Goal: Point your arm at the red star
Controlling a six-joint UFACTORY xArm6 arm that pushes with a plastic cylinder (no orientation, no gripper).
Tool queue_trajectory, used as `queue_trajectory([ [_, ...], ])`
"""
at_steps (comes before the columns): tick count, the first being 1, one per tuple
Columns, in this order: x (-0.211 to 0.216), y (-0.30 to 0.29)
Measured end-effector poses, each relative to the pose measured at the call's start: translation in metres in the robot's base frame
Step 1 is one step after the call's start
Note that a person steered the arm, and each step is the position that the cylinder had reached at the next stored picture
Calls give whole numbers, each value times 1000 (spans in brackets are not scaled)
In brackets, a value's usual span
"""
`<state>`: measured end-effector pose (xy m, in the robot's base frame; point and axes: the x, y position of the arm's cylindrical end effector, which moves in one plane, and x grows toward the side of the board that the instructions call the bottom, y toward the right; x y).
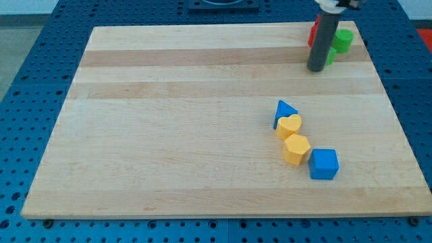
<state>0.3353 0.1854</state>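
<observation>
A red block (313, 32), its shape mostly hidden behind the rod, sits at the board's top right. Two green blocks stand beside it: one (344, 40) a rounded shape to the right, one (331, 54) partly hidden just right of the rod. My tip (315, 69) rests on the board just below the red block and left of the lower green block. The rod rises from there to the view's top.
A cluster lies at the lower right: a blue triangle (284, 111), a yellow heart (289, 125), a yellow hexagon (296, 148) and a blue cube (324, 164). The wooden board (169, 121) sits on a blue perforated table.
</observation>
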Motion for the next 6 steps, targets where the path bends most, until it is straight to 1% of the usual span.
queue_trajectory([
  [2,-19,2],
  [4,-21,2],
  [5,5,8],
  [6,49,9],
])
